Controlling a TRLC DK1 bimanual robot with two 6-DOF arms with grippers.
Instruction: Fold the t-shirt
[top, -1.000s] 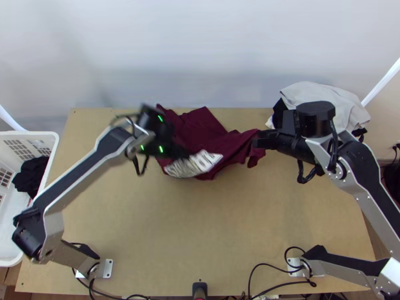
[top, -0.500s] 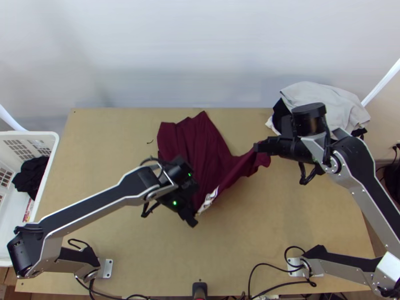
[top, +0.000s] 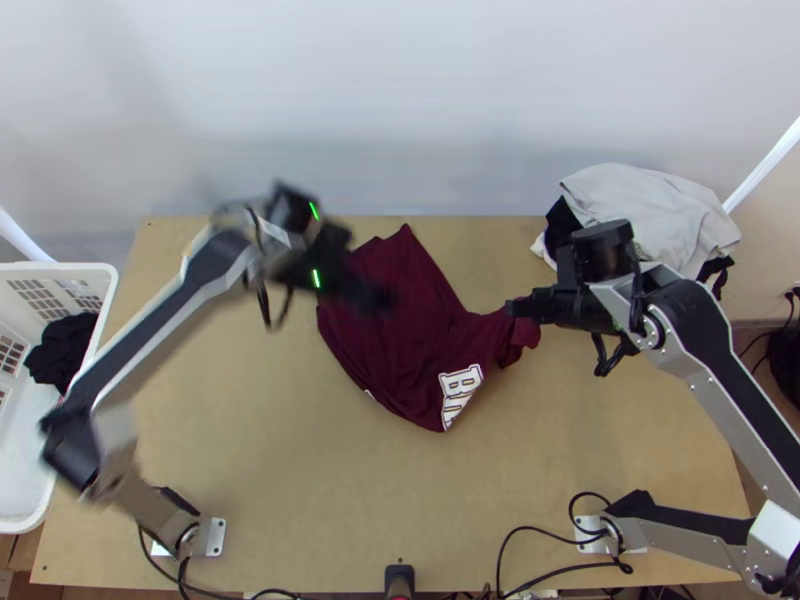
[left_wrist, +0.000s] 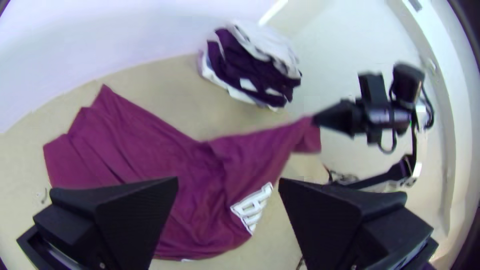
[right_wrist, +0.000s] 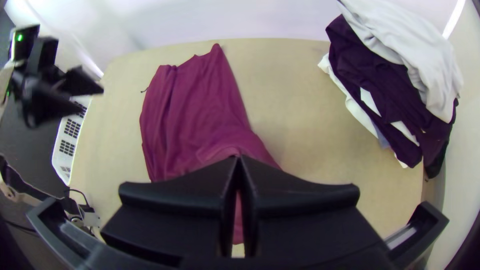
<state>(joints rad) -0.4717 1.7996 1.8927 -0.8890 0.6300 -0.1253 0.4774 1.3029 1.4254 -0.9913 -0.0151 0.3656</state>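
1. Since half a second ago, my left gripper has swung away from the shirt's near side, back towards the table's far side, and more of the white lettering has come into sight. My right gripper has stayed in nearly the same spot.
2. With the left one I hold nothing: its fingers stand wide apart, and the left wrist view looks down between them onto cloth.
3. With the right one I have a narrow, bunched end of the maroon t-shirt pinched, the two fingers closed up against each other.
4. From that pinch the shirt runs off to the left, widening into a rumpled spread on the wooden table, with long creases in its far part. My left gripper is above the shirt's left portion.
5. As for the lettering, it lies nearer the arms' bases than my right gripper, and a little to its left.
6. Beyond my right gripper and to its right sits a heap: light grey cloth over dark purple cloth, with white cloth underneath.
7. Well to the left of my left gripper is a white basket, with black cloth inside.
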